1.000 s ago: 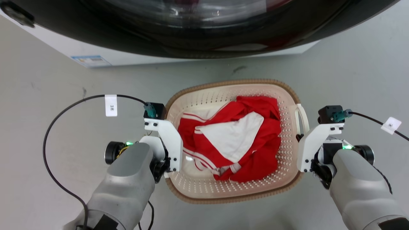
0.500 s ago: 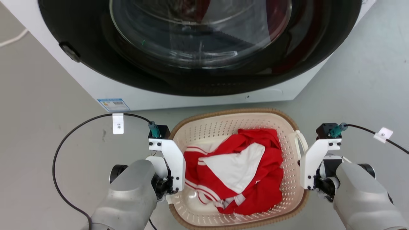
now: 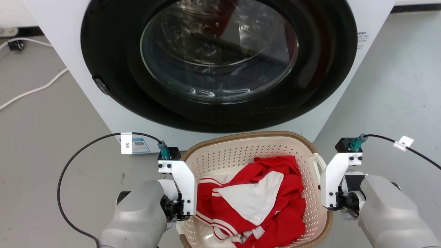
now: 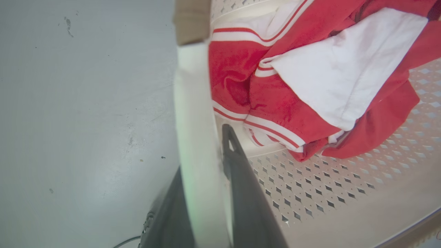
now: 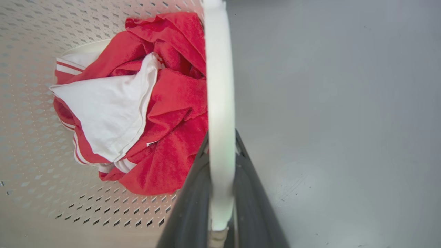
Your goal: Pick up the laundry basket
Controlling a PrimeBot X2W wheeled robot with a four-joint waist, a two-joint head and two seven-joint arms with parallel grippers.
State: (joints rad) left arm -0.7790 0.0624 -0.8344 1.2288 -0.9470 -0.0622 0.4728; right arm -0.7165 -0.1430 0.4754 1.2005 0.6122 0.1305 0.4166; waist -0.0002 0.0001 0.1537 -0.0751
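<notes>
— Where's the laundry basket point(image 3: 224, 155)?

— Right in front of the washing machine point(image 3: 372, 20), below its round door, between the two arms. It is clear of the floor point(image 3: 396, 103).

— And the fingers?

— The left fingers point(image 4: 246, 196) are closed tight on the left handle point(image 4: 196, 120), one finger inside the basket wall and one outside. The right fingers point(image 5: 251, 206) pinch the right handle point(image 5: 218, 86) the same way.

— Anything in it?

— A red and white garment point(image 3: 255, 196), crumpled on the bottom.

left end effector point(image 4: 203, 151): clamped on laundry basket point(image 3: 248, 148) handle | right end effector point(image 5: 222, 137): clamped likewise
</notes>
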